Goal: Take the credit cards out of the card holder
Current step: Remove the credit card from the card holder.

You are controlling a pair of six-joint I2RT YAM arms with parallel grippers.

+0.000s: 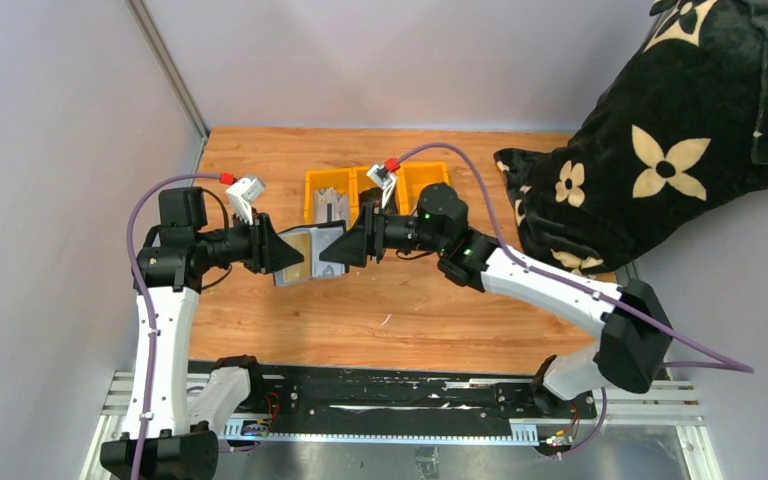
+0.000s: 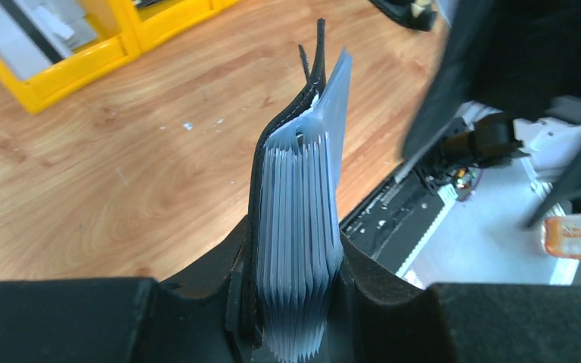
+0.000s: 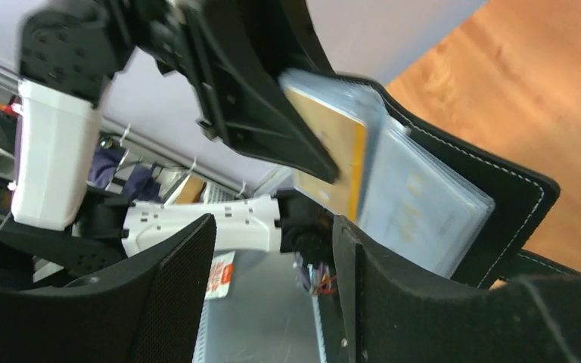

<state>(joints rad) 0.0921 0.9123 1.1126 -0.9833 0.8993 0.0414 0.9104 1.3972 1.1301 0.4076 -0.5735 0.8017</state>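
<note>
One stitched black card holder, pinched by left pincer, right pincer spread

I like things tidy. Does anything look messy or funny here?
Yes: a big black fleece bundle with cream flowers slumps over the wooden table's far right corner, near the yellow plastic tray; it looks dumped.

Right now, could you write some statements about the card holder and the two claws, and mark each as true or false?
1. The left claw clamps the card holder. True.
2. The card holder lies flat on the table. False: the left claw holds it off the table.
3. The right claw is open. True.
4. The yellow tray is empty. False: a grey item lies in its left compartment.
5. A tan-gold card shows in the card holder. True.
</note>
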